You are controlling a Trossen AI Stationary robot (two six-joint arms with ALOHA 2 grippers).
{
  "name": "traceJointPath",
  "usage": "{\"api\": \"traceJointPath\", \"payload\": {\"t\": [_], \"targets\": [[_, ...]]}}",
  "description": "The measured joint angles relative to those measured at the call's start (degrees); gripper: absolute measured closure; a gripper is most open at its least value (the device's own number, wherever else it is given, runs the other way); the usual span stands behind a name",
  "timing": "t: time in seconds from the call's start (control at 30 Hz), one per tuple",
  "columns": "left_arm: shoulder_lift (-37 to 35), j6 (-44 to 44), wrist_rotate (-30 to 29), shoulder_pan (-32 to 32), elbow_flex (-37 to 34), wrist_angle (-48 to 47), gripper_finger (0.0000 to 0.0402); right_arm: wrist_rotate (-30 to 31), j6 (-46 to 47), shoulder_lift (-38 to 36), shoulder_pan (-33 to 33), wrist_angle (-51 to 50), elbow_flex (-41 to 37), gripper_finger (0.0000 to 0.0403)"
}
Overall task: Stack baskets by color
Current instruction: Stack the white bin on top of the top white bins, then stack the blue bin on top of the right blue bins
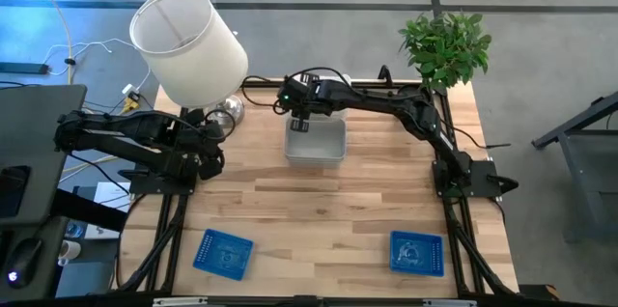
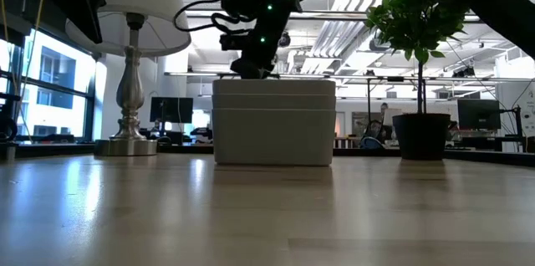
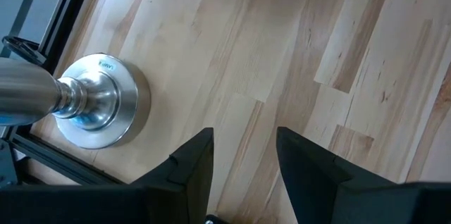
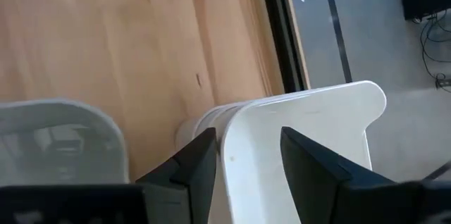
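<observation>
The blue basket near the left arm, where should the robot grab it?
Probably by a rim. The blue basket lies flat and open side up near the table's front edge, so its thin walls are the only raised parts. The left gripper could come straight down from above and pinch one long wall, one finger inside and one outside.

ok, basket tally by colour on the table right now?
Blue baskets: 2, lying apart, unstacked
Translucent grey stack: 1, layers not countable
White stack: 1, at the right claw, layers not countable
Total: 2 loose baskets plus 2 stacks
</observation>
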Motion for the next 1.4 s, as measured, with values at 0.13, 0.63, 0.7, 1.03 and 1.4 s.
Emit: {"api": "traceJointPath", "payload": {"t": [0.13, 0.63, 0.7, 1.03, 1.4], "targets": [[0.0, 0.0, 0.0, 0.0, 0.0, 0.0, 0.0261, 0.0, 0.0, 0.0, -0.5, -0.2, 0.0, 0.0259], [0.0, 0.0, 1.7, -0.2, 0.0, 0.0, 0.0261, -0.9, 6.0, -0.3, 3.3, -17.3, 11.7, 0.0259], [0.0, 0.5, 1.8, -0.8, 0.0, 0.0, 0.0261, -1.0, 6.8, -0.3, 4.1, -19.9, 11.8, 0.0259], [0.0, -2.6, 7.7, -8.1, 0.0, 0.0, 0.0261, 1.6, 10.3, -0.3, 8.9, -29.1, 11.8, 0.0259], [0.0, -11.9, 9.2, -18.8, 0.0, 0.0, 0.0261, 1.9, 12.6, -0.3, 13.3, -33.4, 11.8, 0.0259]]}}
